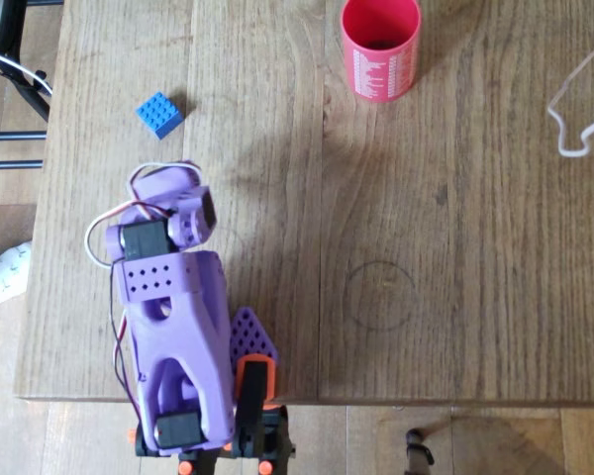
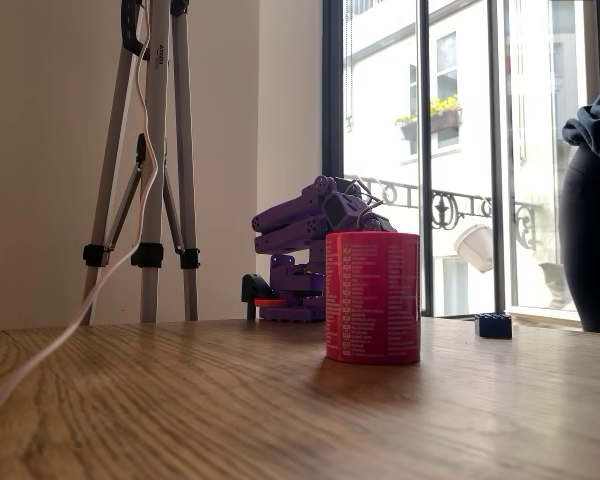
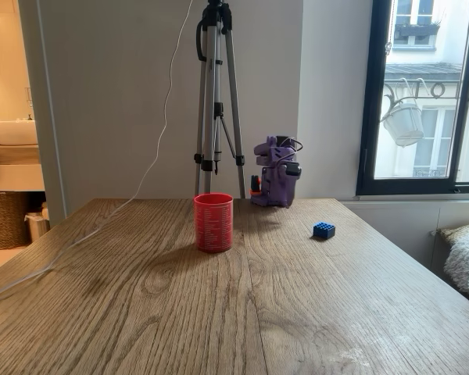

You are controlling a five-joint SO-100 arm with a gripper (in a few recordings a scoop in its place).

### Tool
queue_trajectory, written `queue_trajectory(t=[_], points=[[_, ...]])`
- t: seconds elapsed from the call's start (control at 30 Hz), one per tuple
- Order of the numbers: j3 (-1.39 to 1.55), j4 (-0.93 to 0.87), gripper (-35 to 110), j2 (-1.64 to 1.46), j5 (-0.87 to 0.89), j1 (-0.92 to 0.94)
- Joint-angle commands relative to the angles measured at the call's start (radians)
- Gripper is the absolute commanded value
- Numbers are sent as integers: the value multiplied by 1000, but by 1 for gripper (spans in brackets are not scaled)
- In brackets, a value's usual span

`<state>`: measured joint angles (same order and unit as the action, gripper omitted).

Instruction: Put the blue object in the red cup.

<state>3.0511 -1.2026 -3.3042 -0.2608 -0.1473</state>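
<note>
The purple arm sits folded at the surface's near edge, jaws' state unclear. The blue brick lies free ahead, well apart from the upright red cup out in the middle of the table.

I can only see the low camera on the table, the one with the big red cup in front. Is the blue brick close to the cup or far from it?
Observer: Far. From overhead, the blue brick sits near the table's left side and the red cup stands apart near the view's top edge, bare wood between them.
Child: Is the robot holding anything?
Observer: No. Overhead, the purple arm is folded up, its gripper short of the brick and touching nothing.
Child: Is something already in the cup?
Observer: Its inside looks dark from above; I cannot tell.
</note>
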Motion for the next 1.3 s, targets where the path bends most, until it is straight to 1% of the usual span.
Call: queue_trajectory(t=[0.0,0.27,0.37,0.47,0.67,0.87,0.9,1.1,1.27], points=[[-12,-2,1,3,-15,-15],[-12,3,1,2,21,8],[-20,6,1,2,178,112],[-25,-8,1,2,222,183],[-100,-20,1,2,195,278],[-281,-98,1,48,129,219],[-316,-97,1,100,110,199],[-658,-67,1,687,124,98],[-914,-55,1,1048,101,63]])
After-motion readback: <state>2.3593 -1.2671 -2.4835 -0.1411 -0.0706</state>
